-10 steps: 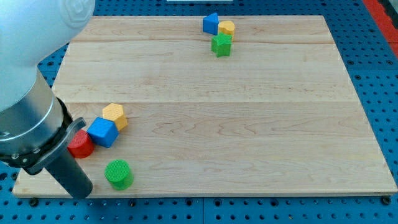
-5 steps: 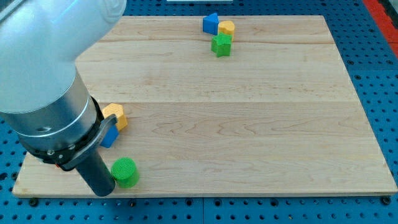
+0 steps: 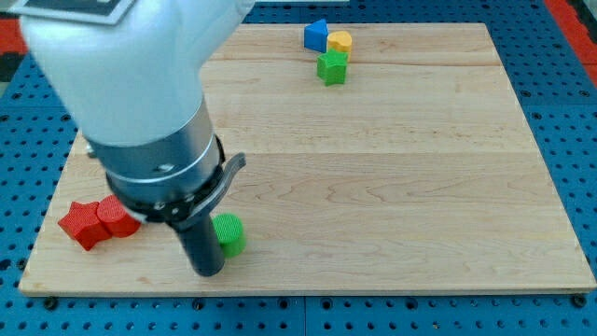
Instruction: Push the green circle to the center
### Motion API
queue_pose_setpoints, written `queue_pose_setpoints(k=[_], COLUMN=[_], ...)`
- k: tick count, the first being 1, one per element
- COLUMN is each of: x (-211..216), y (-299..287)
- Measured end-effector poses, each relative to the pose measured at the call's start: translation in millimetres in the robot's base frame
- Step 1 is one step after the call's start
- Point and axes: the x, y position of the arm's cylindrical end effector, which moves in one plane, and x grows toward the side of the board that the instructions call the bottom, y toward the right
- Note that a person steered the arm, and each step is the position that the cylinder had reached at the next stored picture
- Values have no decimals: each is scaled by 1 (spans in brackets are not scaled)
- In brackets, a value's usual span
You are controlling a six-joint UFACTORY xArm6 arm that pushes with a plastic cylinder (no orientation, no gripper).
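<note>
Shoved rightward, green circle [image 3: 229,233] touches my tip [image 3: 208,272]; red blocks [image 3: 96,222] lie left; no claw shows.

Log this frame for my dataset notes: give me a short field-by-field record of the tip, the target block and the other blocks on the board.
tip: my tip near the view's bottom left, touching the left side of the green circle
target: green circle, left of and below the board's center
board: wooden board
top group: blue block, yellow block, green block, clustered at the view's top
left group: two red blocks near the left edge, shapes unclear
hidden: the arm covers part of the board's left
</note>
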Motion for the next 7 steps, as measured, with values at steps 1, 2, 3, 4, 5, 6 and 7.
queue_pose_setpoints(k=[1, 2, 3, 4, 5, 6, 7], x=[-20, -37, -52, -67, -85, -108, -130], y=[6, 14, 25, 38, 58, 87, 115])
